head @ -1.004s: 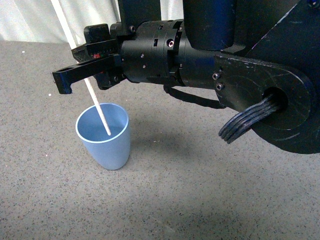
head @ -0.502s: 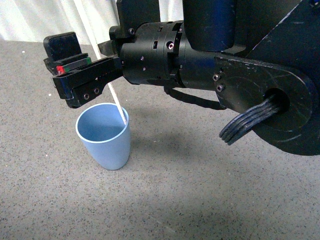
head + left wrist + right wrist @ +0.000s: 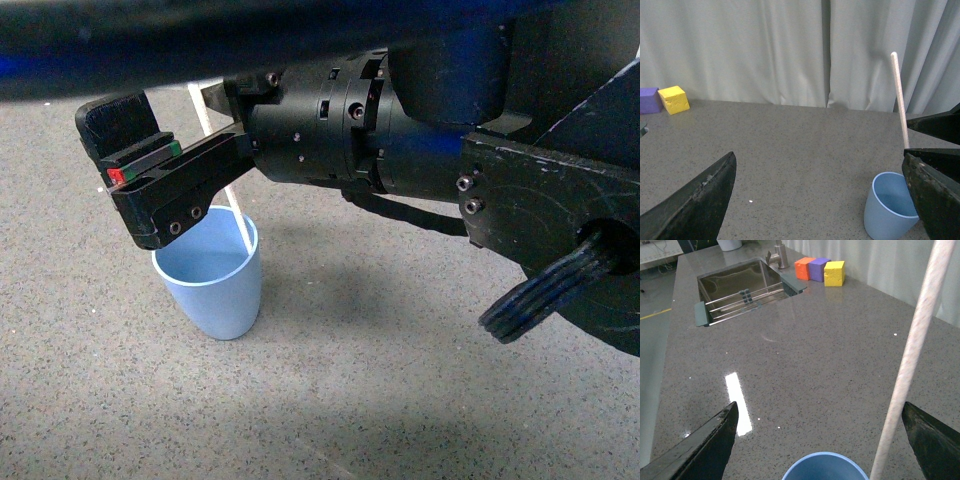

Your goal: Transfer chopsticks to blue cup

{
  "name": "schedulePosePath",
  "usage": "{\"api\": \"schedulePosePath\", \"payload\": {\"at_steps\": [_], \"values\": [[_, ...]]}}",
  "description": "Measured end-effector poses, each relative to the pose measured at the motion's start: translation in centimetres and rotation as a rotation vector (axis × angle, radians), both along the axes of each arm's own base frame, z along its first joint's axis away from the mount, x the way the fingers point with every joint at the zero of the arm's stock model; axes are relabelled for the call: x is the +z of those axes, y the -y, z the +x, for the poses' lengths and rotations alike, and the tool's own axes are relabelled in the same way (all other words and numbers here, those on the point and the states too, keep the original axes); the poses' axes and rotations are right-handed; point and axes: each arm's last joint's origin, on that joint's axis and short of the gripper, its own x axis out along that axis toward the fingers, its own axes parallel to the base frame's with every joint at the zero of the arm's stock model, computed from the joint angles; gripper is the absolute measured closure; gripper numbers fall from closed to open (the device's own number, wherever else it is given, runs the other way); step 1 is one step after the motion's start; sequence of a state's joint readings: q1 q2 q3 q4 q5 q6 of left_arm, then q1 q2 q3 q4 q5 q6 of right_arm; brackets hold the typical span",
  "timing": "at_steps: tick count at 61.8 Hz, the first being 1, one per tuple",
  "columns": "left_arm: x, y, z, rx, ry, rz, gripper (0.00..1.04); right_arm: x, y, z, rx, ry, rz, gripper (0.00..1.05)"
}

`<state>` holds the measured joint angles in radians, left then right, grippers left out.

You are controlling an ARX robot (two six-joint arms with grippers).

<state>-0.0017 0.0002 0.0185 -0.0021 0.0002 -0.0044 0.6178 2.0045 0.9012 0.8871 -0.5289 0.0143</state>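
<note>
The blue cup (image 3: 212,285) stands upright on the grey counter. The chopstick (image 3: 241,226) stands in it, its lower end inside, and leans on the rim's right side with its top slanting up to the left. My right gripper (image 3: 135,165) is open just above the cup's left rim and holds nothing. In the right wrist view the chopstick (image 3: 912,355) rises between the spread fingers (image 3: 705,450), touching the right one, above the cup (image 3: 824,468). My left gripper (image 3: 820,160) is open and empty. The cup (image 3: 886,212) and chopstick (image 3: 899,97) are beside its right finger (image 3: 935,200).
A sink with a rack (image 3: 740,287) is set into the counter further off. Orange (image 3: 805,268), purple (image 3: 818,269) and yellow (image 3: 835,273) cubes sit by the pale curtain (image 3: 765,45). A blurred dark bar (image 3: 200,40) crosses the top of the front view.
The chopstick has tipped from the cup's middle onto its right rim. My right gripper has opened over the cup. A dark blurred bar has entered the top of the front view.
</note>
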Motion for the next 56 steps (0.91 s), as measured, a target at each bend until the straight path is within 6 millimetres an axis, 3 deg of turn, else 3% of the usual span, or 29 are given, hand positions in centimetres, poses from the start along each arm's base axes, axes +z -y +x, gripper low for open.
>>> {"api": "schedulePosePath", "payload": {"at_steps": [20, 29, 43, 56], "values": [[0.0, 0.0, 0.0, 0.000, 0.000, 0.000, 0.07, 0.2, 0.4, -0.4, -0.021, 0.014, -0.003, 0.09], [0.0, 0.0, 0.0, 0.000, 0.000, 0.000, 0.07, 1.6, 2.1, 0.0, -0.187, 0.019, -0.011, 0.09], [0.0, 0.0, 0.0, 0.000, 0.000, 0.000, 0.07, 2.8, 8.8, 1.6, -0.663, -0.110, -0.032, 0.09], [0.0, 0.0, 0.0, 0.000, 0.000, 0.000, 0.07, 3.4, 16.3, -0.5, -1.006, -0.147, -0.115, 0.09]]}}
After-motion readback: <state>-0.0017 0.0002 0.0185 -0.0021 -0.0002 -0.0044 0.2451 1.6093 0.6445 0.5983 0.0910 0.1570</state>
